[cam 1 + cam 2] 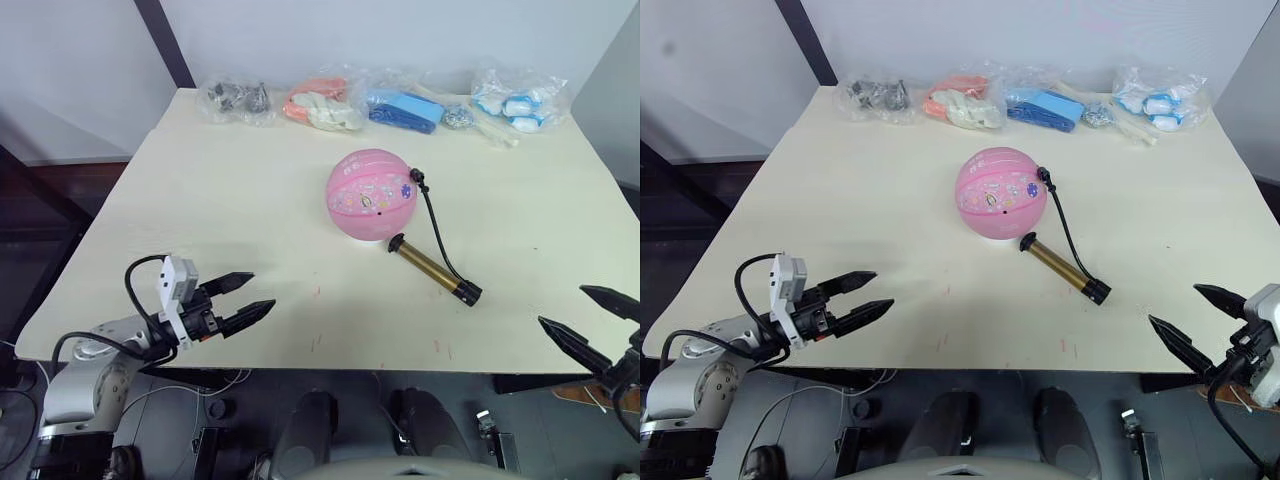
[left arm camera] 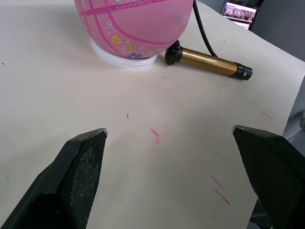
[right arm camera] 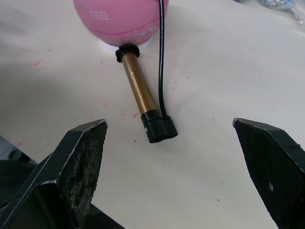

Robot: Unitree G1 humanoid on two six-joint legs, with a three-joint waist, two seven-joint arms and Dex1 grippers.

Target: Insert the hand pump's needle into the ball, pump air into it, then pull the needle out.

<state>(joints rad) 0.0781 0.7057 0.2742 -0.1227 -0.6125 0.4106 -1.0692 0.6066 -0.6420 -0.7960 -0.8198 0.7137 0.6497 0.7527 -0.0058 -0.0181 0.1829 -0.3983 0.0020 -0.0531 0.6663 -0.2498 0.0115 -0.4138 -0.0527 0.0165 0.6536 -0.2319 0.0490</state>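
The ball (image 1: 371, 194) is seen round on a white ring, well ahead of both hands and between them, on the tabletop (image 1: 200, 220). The pump (image 1: 434, 269) lies just beside the ball on the side of the right hand, and its hose (image 1: 432, 220) curves up to a black fitting that touches the ball's side; the needle itself cannot be seen, so it cannot be told whether it is already inserted. The left hand (image 1: 243, 300) and the right hand (image 1: 590, 321) are both released, fingers spread, with nothing held, near the tabletop's front edge and well apart from the pump. The task seems to be at its start or at its end. If at the start, the pump would have to be reached and gripped while the ball is steadied. Stickers are seen on the ball, but no writing can be read.
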